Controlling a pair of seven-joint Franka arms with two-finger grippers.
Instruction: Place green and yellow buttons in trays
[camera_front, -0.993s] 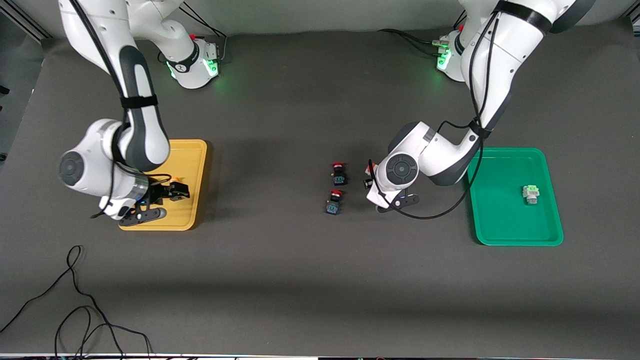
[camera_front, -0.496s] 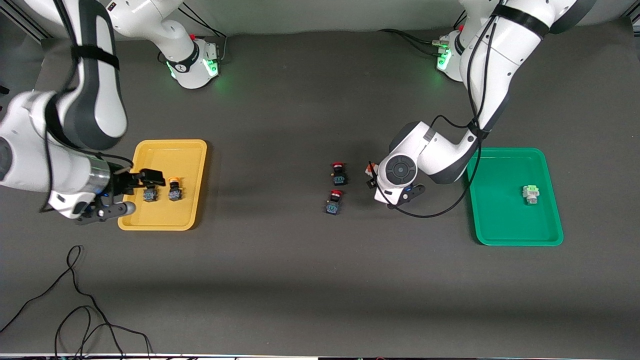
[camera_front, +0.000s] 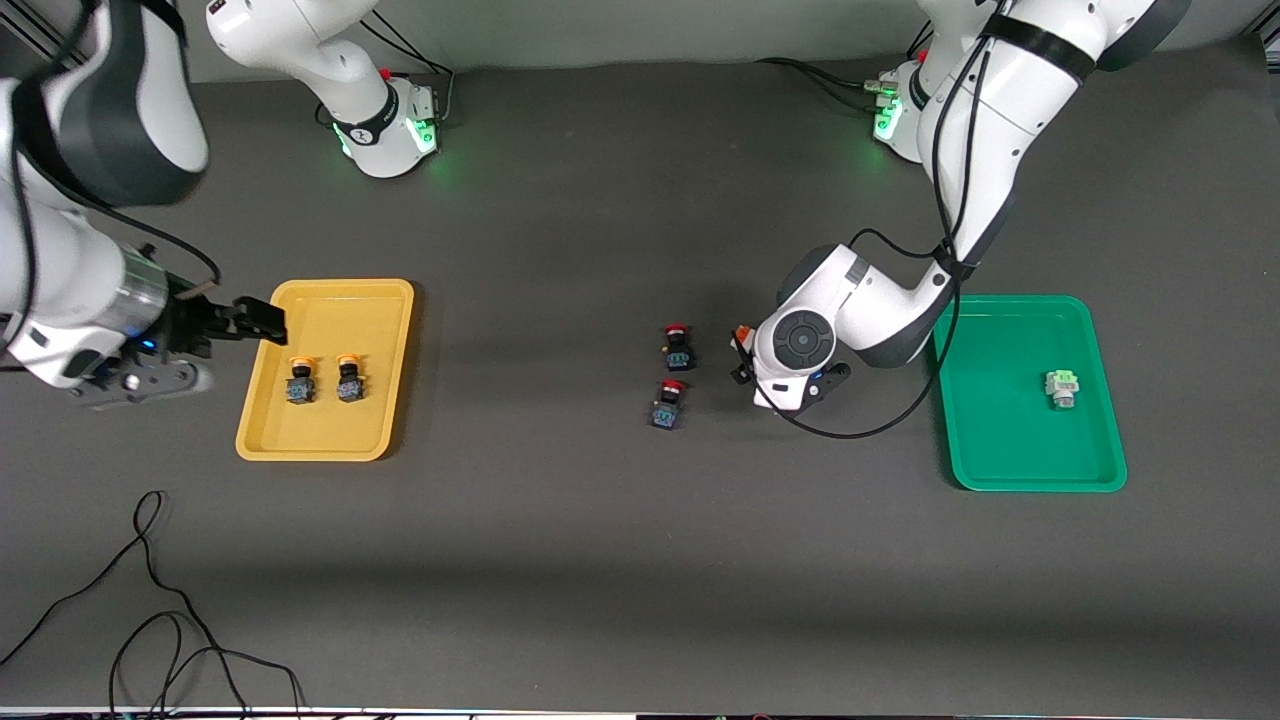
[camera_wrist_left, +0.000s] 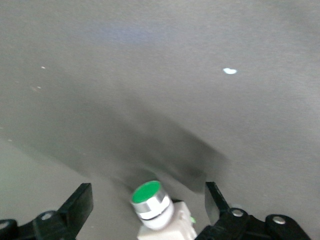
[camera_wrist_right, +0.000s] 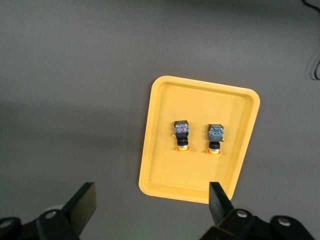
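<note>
Two yellow buttons (camera_front: 299, 381) (camera_front: 349, 379) lie side by side in the yellow tray (camera_front: 330, 435), also seen in the right wrist view as yellow buttons (camera_wrist_right: 182, 135) in the yellow tray (camera_wrist_right: 165, 180). My right gripper (camera_front: 235, 352) hangs open and empty over that tray's edge toward the right arm's end. A pale-green button (camera_front: 1061, 388) lies in the green tray (camera_front: 1000, 450). My left gripper (camera_front: 790, 388) is low over the table between the red buttons and the green tray. Its open fingers (camera_wrist_left: 82, 200) straddle a green-capped white button (camera_wrist_left: 150, 197) without touching it.
Two red-capped black buttons (camera_front: 679, 347) (camera_front: 668, 404) lie on the dark mat mid-table, just beside the left gripper. A loose black cable (camera_front: 150, 600) curls near the front edge at the right arm's end.
The right arm has risen and drawn back from the yellow tray toward its own end of the table, which uncovers both yellow buttons. The left hand has shifted slightly over its spot.
</note>
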